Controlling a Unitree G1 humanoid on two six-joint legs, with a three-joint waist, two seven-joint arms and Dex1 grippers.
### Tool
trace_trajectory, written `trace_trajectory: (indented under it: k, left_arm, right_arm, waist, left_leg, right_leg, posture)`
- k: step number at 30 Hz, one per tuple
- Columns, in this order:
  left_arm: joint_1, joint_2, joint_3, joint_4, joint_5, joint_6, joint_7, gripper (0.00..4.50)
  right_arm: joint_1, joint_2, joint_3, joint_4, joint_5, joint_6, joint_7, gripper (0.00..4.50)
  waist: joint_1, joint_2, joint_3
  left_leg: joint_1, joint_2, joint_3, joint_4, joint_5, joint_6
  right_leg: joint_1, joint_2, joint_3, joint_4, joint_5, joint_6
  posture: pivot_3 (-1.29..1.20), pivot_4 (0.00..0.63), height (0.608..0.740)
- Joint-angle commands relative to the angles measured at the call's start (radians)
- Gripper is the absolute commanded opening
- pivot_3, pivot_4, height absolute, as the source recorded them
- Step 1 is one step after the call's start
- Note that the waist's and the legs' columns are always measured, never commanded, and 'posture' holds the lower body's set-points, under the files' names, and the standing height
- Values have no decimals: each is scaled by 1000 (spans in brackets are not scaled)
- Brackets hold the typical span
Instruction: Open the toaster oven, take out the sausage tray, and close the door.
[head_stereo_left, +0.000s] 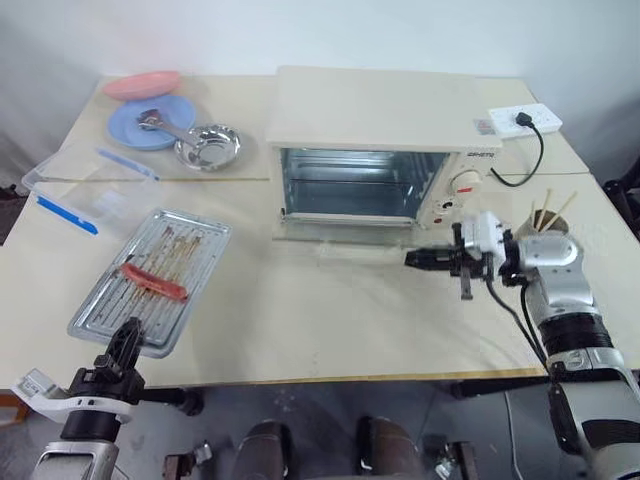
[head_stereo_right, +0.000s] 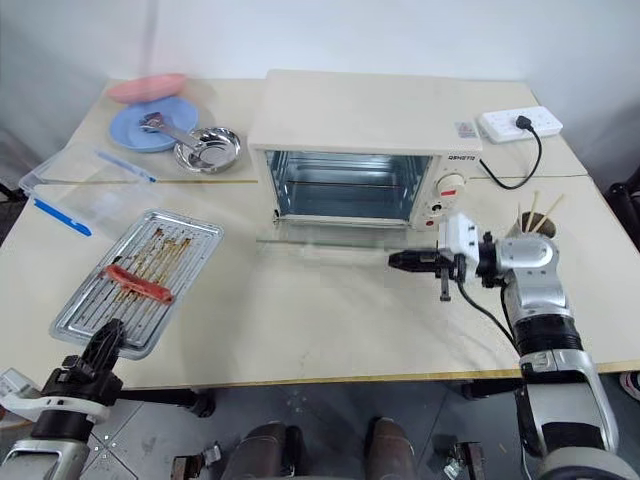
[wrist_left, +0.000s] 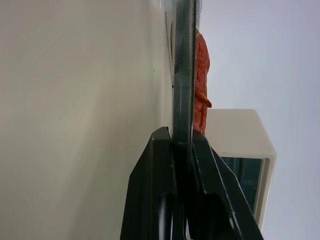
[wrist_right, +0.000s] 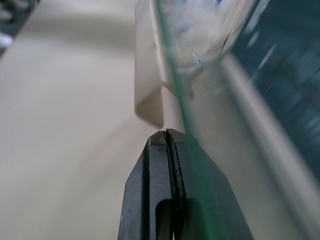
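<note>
The cream toaster oven (head_stereo_left: 375, 110) stands at the back middle of the table. Its glass door (head_stereo_left: 345, 238) is swung down in front of the bare cavity and looks smeared. The sausage tray (head_stereo_left: 195, 235) is held up just over the table at the left, with a red sausage (head_stereo_left: 153, 282) across its ribs. My left gripper (head_stereo_left: 128, 335) is shut on the tray's near rim (wrist_left: 184, 75). My right gripper (head_stereo_left: 412, 259) is shut and empty. It points left at the door's right end, with its tips (wrist_right: 165, 132) just beside the glass edge and the cream handle (wrist_right: 147, 75).
A round steel bowl (head_stereo_left: 208, 147), a blue plate (head_stereo_left: 140, 125) and a pink plate (head_stereo_left: 142, 84) sit at the back left. A clear lidded box (head_stereo_left: 85, 190) lies left of the tray. A power strip (head_stereo_left: 524, 120) and a cup of sticks (head_stereo_left: 545, 225) are on the right.
</note>
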Motion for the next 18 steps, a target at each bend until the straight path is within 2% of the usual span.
trace_trajectory:
  k: [1,7,18]
  left_arm:
    - [-17,17,0,-12,-13,32,-11,0]
    - [-38,70,-39,6,-13,129,-55,0]
    - [-35,176,-15,79,-13,266,-170,0]
  right_arm:
    - [-58,-4,-33,-48,26,67,-34,28]
    - [-143,19,-59,-56,25,162,-141,28]
    - [-181,5,-72,-104,28,204,-196,28]
  waist:
    - [-1,0,0]
    - [-4,0,0]
    - [-22,1,0]
  left_leg:
    - [0,0,1,0,0,0]
    - [-1,1,3,0,-1,0]
    - [-1,1,5,0,-1,0]
  right_leg:
    - [0,0,0,0,0,0]
    - [-3,0,1,1,0,0]
    - [-4,0,2,2,0,0]
  posture:
    - [0,150,740]
    - [0,150,740]
    - [0,150,740]
